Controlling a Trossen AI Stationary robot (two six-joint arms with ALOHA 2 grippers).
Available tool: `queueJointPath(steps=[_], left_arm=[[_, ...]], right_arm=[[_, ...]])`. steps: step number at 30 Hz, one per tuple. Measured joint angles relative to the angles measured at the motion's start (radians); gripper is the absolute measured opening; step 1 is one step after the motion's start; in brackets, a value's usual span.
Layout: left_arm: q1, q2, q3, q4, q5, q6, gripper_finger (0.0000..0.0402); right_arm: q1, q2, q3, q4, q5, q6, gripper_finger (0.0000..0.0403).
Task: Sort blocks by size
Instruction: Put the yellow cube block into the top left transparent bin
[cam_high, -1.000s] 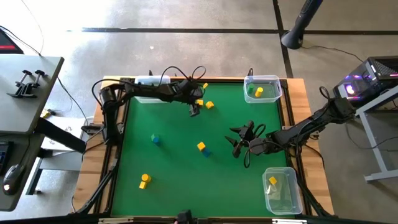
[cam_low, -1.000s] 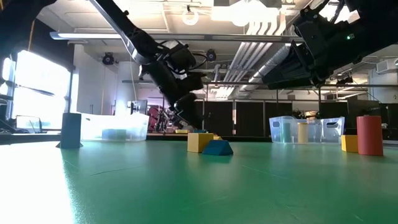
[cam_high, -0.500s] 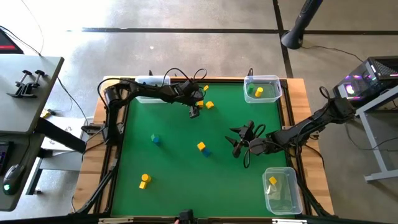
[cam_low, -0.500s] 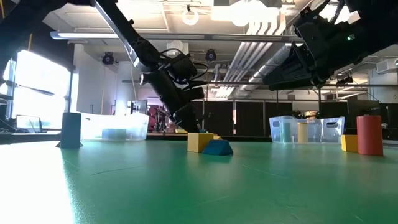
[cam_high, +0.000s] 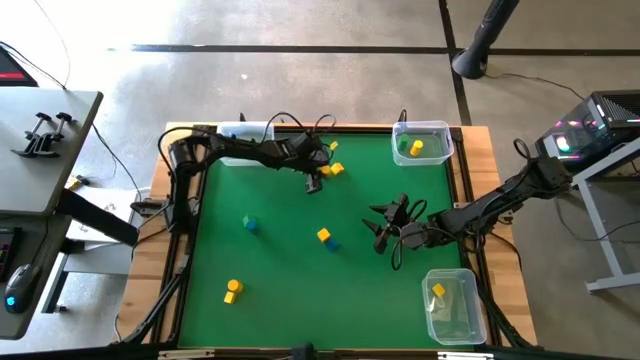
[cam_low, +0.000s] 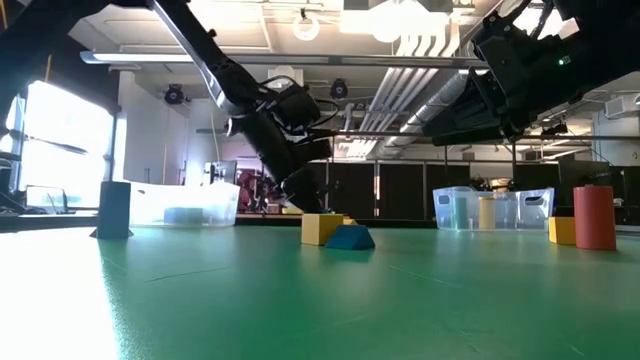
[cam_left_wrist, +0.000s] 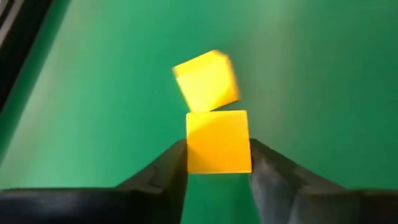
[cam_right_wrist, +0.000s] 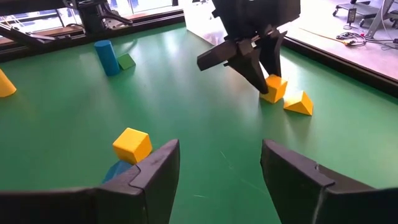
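My left gripper (cam_high: 314, 181) reaches down at the far middle of the green table, shut on a yellow block (cam_left_wrist: 217, 134). A second yellow block (cam_left_wrist: 206, 79), wedge-shaped in the right wrist view (cam_right_wrist: 299, 103), lies on the table just beyond it. My right gripper (cam_high: 385, 226) hangs open over the table's right middle, holding nothing. More blocks lie loose on the table: a yellow cube (cam_high: 323, 235) beside a blue wedge (cam_high: 331, 244), a blue and green pair (cam_high: 248, 224) and two yellow ones (cam_high: 232, 290). My left gripper pinches the yellow block by two opposite side faces (cam_left_wrist: 190, 149), one finger (cam_left_wrist: 169, 169) on each. The fingers slant down at it from the table's left. The block sits on the table, with its top face level.
Three clear bins stand at the table's edge. The one at the far right (cam_high: 440, 128) holds a green and a yellow block, the one at the near right (cam_high: 466, 318) a yellow block, and the third (cam_high: 243, 133) is at the far left. The middle of the mat holds the yellow cube and the blue wedge.
My left gripper has sunk a little and shifted toward the table's near side, onto the pair of yellow blocks at the far middle. My right arm has kept still.
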Motion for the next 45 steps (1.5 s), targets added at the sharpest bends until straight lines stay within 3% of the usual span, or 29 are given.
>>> queueJointPath(steps=[2,4,7,9,15,17,25,27,32,36,39,45], left_arm=[[-0.016,0.000,0.014,-0.025,-0.017,0.014,0.0092],[-0.036,0.000,0.041,-0.075,-0.070,0.020,0.0087],[-0.079,-0.023,0.072,-0.138,-0.226,0.033,0.0087],[-0.120,-0.054,0.075,-0.155,-0.387,0.067,0.0087],[-0.254,-0.135,0.066,-0.243,-1.027,0.199,0.0087],[-0.272,-0.169,0.038,-0.278,-1.133,0.224,0.0092],[-0.146,-0.431,-0.176,-0.401,-1.074,-0.006,0.0094],[-0.091,-0.519,-0.241,-0.398,-1.020,-0.063,0.0094],[0.091,-0.698,-0.368,-0.378,-0.650,-0.238,0.0095],[0.253,-0.738,-0.445,-0.366,-0.412,-0.338,0.0095],[0.346,-0.731,-0.494,-0.351,-0.302,-0.349,0.0095],[0.424,-0.703,-0.544,-0.316,-0.198,-0.352,0.0095]], right_arm=[[0.000,0.000,0.000,0.000,0.000,0.000,0.0215],[0.000,0.000,0.000,0.000,0.000,0.001,0.0215],[0.000,0.000,0.000,0.000,-0.001,0.002,0.0215],[0.000,0.000,0.000,0.002,-0.002,0.002,0.0215],[0.000,0.000,0.000,0.008,-0.003,0.008,0.0215],[0.000,0.000,0.000,0.008,-0.005,0.010,0.0215],[0.000,0.000,0.000,-0.007,-0.010,0.035,0.0215],[0.000,0.000,0.000,-0.007,-0.010,0.029,0.0215],[0.000,0.000,0.000,-0.005,0.000,0.026,0.0215],[0.000,0.000,0.000,-0.002,0.001,0.026,0.0215],[0.000,0.000,0.000,0.000,0.002,0.025,0.0215],[0.000,0.000,0.000,-0.002,0.002,0.025,0.0215]])
